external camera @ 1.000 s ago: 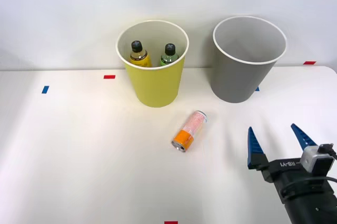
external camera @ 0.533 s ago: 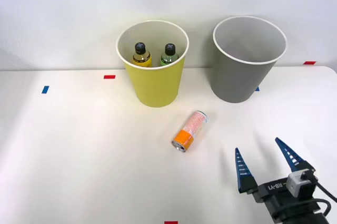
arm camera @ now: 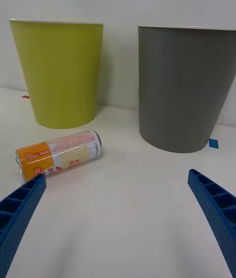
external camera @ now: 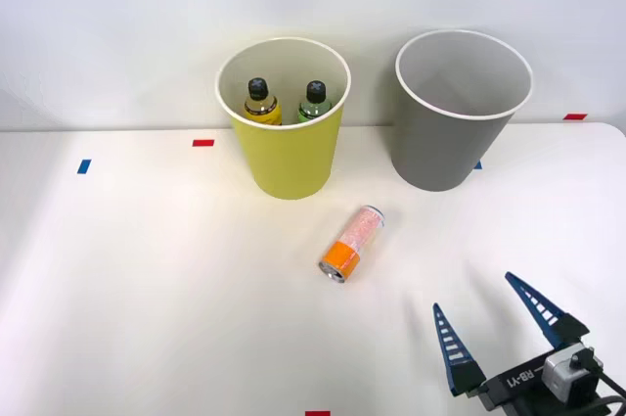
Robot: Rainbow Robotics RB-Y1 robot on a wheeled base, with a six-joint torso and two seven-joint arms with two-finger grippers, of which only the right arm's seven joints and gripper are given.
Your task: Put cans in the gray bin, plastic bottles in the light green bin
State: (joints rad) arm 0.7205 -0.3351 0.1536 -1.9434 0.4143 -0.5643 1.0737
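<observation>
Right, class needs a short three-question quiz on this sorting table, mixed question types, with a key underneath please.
1. True or false: both black-capped bottles stand inside the light green bin.
2. Multiple choice: the can is
A) upright inside the gray bin
B) lying on its side on the table, in front of the two bins
C) held in the right gripper
3. Fill the gap: the right gripper's blue fingers are ____ and hold nothing.

Key
1. True
2. B
3. open
</observation>
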